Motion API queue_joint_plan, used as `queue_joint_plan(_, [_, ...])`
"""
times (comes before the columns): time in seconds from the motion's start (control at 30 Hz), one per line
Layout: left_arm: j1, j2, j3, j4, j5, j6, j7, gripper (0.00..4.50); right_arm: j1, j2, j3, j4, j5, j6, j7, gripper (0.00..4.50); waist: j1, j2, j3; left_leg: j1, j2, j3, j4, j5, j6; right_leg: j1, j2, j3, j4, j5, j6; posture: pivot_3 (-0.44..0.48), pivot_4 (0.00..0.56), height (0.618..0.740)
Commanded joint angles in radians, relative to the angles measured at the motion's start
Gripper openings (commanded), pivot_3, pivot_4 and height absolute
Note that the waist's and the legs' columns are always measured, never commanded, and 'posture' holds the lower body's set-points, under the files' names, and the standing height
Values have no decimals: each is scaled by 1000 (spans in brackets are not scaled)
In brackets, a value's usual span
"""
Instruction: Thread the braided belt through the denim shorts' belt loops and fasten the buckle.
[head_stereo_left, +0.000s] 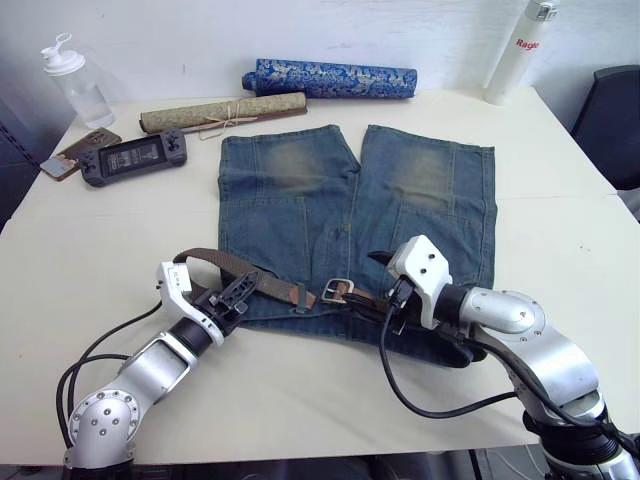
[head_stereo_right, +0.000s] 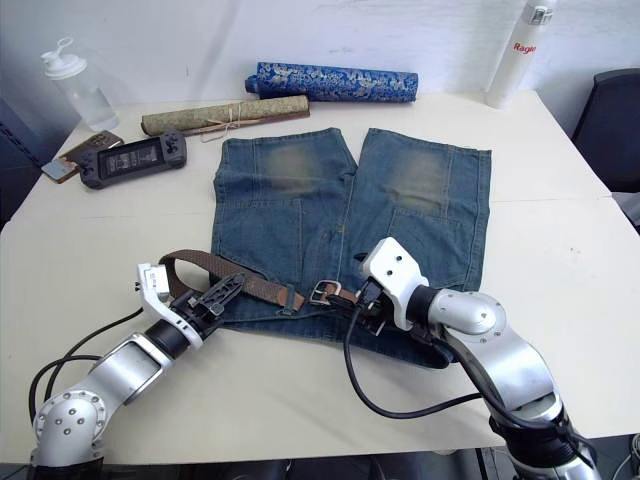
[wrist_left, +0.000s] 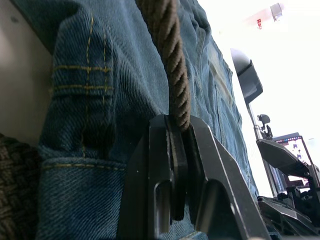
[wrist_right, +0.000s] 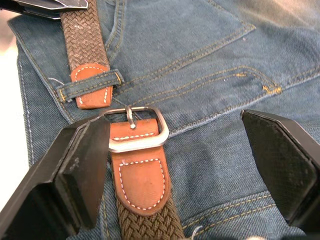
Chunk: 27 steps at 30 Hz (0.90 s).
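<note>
Left pincer (head_stereo_left: 238, 290): closed on the braided belt (head_stereo_left: 262, 277), strap clamped edge-on between the two black fingers (wrist_left: 172, 165), at the waistband's left end.

Right pincer (wrist_right: 175, 160): spread wide, gripping nothing; fingers straddle the silver buckle (wrist_right: 136, 131) and its tan leather tab, held just above the denim.

Braided belt: dark-brown woven strap lying along the waistband of the denim shorts (head_stereo_left: 350, 210); loops out past the left edge of the shorts, then runs in toward the middle. Tan tip (wrist_right: 90, 86) tucked under one belt loop (wrist_right: 89, 85), ending just short of the buckle; buckle unfastened, prong lying on the frame.

Denim shorts: flat on the white tabletop (head_stereo_left: 560, 230), waistband toward the robot, legs pointing away.

Also on tabletop, far side: blue patterned roll (head_stereo_left: 330, 78), tan roll (head_stereo_left: 222, 112), handheld game console (head_stereo_left: 132, 158), clear bottle (head_stereo_left: 75, 82), white bottle (head_stereo_left: 518, 52).
</note>
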Motion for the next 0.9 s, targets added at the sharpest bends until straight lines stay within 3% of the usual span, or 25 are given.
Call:
queue_joint_plan(0.03, [-34,-22,-49,42,5,46,-74,0,6,-16,9,-58,1,-11,-6,4431,1,0,0,0,0,0,0,0,0,0,0,0,0,0,0,0,150,637])
queue_joint_plan(0.2, [-74,1,-76,92,50,115,-190,0,16,-45,37,-63,-29,-51,-1,4431,15,1,1,0,-1,0,0,0,0,1,-1,0,-1,0,0,0,150,637])
queue_joint_plan(0.47, [-150,52,-122,120,140,208,-395,0,66,-131,136,-33,-216,-326,11,4431,24,1,1,0,-1,0,0,1,1,2,-1,0,-2,1,1,0,150,637])
queue_joint_plan(0.7, [-236,49,-147,186,238,242,-511,0,144,-206,122,-4,-366,-603,15,4431,24,1,1,0,-1,0,-1,1,1,2,0,0,-3,1,2,0,150,637])
queue_joint_plan(0.9, [-277,36,-136,222,281,273,-561,0,245,-231,65,-53,-367,-710,32,4431,25,1,1,0,-1,0,-1,1,1,2,-1,0,-3,1,2,0,150,637])
